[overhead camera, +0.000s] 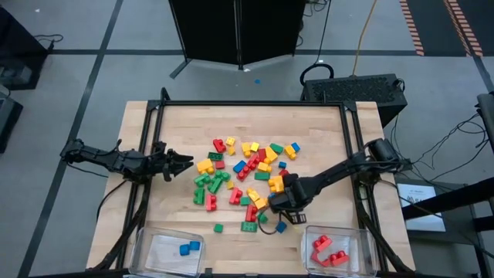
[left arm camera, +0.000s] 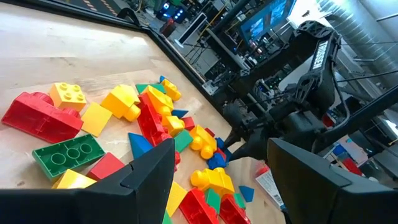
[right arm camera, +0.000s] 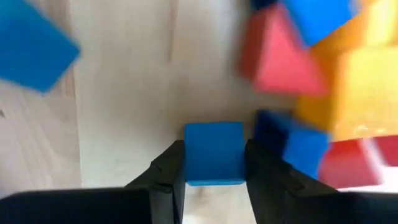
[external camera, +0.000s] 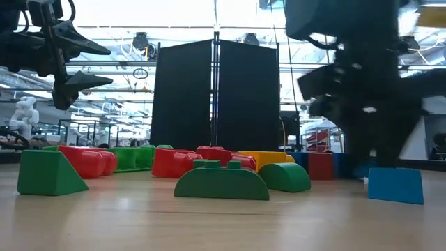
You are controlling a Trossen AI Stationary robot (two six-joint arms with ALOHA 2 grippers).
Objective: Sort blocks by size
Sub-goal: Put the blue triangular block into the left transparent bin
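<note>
My left end effector (overhead camera: 179, 163) waits with its fingers apart, left of the blocks (overhead camera: 247, 174) scattered mid-tabletop (overhead camera: 324, 131). My right end effector (overhead camera: 279, 202) is the nearer one, low at the pile's near-right edge, fingers clamped on a small blue block (right arm camera: 214, 153) squarely between them: a smooth, hard plastic cube with no long axis.

The right arm reaches in from the table's right edge, its right gripper (overhead camera: 279, 207) low toward the near edge, fingers (right arm camera: 169, 171) pinching inward. The left gripper (overhead camera: 182, 162) hovers near the left edge, fingers apart.
</note>
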